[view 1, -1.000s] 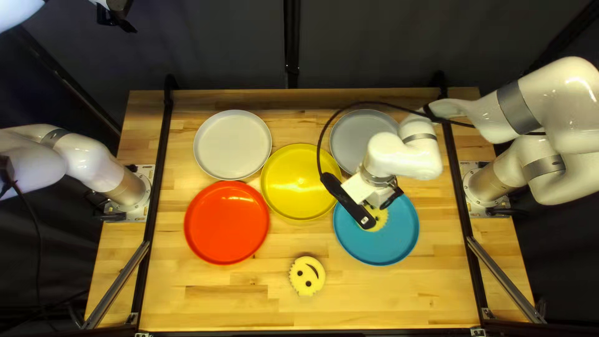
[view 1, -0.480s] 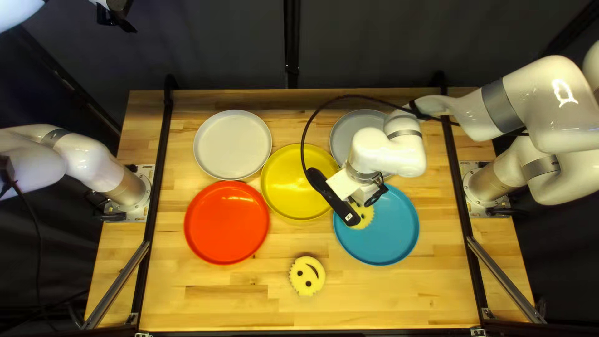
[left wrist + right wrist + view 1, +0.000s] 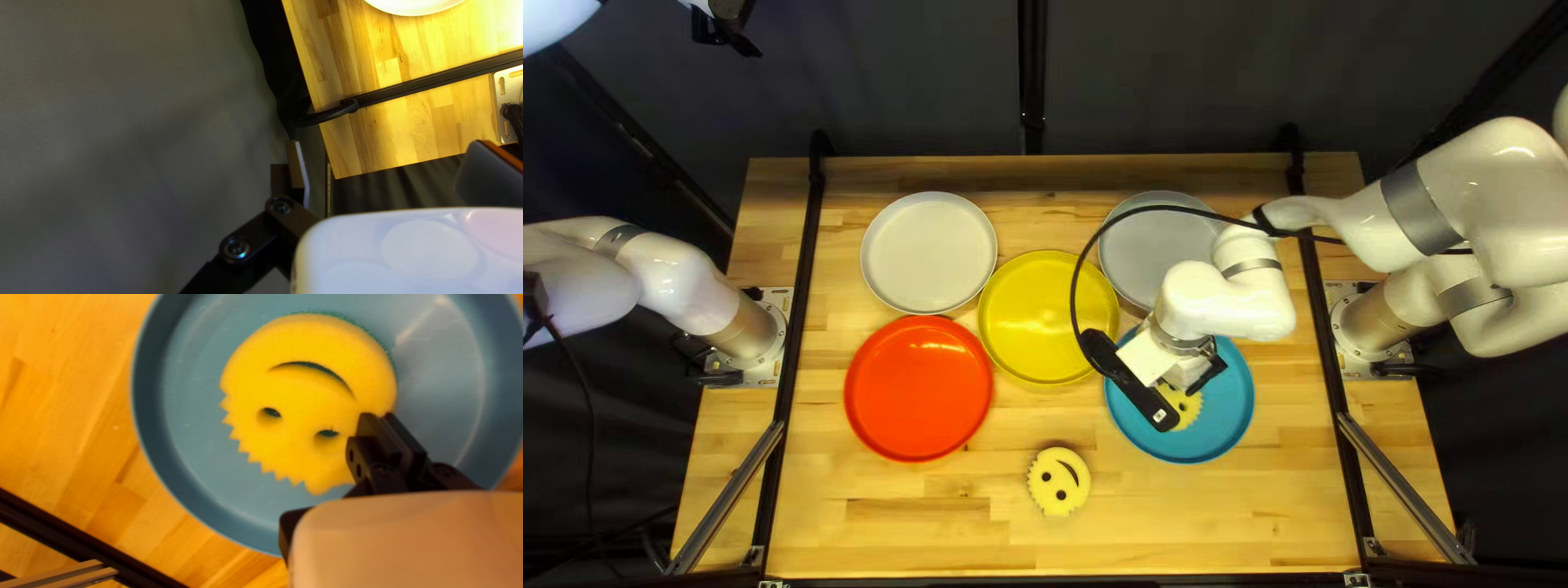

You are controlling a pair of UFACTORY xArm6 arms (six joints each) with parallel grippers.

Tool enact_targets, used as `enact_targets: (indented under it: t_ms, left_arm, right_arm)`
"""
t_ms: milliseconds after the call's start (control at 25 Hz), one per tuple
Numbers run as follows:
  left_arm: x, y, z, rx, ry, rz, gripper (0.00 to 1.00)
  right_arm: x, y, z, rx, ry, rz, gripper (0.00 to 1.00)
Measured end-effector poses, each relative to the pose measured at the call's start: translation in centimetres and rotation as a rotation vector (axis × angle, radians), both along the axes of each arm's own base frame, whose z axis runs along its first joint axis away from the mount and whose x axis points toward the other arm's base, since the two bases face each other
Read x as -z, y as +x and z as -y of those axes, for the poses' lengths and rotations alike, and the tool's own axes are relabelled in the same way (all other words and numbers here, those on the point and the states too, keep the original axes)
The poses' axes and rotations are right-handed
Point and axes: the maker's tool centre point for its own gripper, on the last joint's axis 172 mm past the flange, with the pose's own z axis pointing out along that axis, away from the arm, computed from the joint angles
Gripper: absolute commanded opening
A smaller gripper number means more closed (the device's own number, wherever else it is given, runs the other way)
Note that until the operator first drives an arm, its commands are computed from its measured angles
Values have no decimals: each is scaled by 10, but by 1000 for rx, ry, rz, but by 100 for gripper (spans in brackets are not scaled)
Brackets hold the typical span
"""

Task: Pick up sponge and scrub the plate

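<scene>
Altogether, five round plates (image 3: 1225, 408) and two smiley sponges (image 3: 1059, 487).

The yellow sponge (image 3: 299, 394), green beneath, with a cut-out smiling face and one jagged edge, is face up within the rim of the round, upright blue plate (image 3: 190, 430).

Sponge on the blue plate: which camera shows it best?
Right wrist view. The sponge shows from above: smile, both eyes, toothed edge, against the blue plate; the right gripper hides part of one side. Top left view: only part shows, rest covered by the gripper and its mount. Left wrist view: not visible.
</scene>
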Motion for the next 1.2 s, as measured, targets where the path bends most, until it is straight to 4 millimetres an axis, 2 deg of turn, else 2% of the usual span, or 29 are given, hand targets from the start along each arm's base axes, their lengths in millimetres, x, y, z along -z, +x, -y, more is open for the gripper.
enact_targets:
  t_ms: [120,240,720,880,1200]
  left_arm:
    - [0,0,0,0,0,0,100]
    - [0,0,0,0,0,0,100]
    - [0,0,0,0,0,0,100]
    - [0,0,0,0,0,0,100]
    - [0,0,0,0,0,0,100]
  right_arm:
    - [-4,0,-11,13,11,-7,0]
    - [-5,5,-12,20,14,-7,0]
    - [7,52,51,26,14,11,0]
    - [10,62,68,15,3,25,0]
    - [6,58,47,-15,-14,34,0]
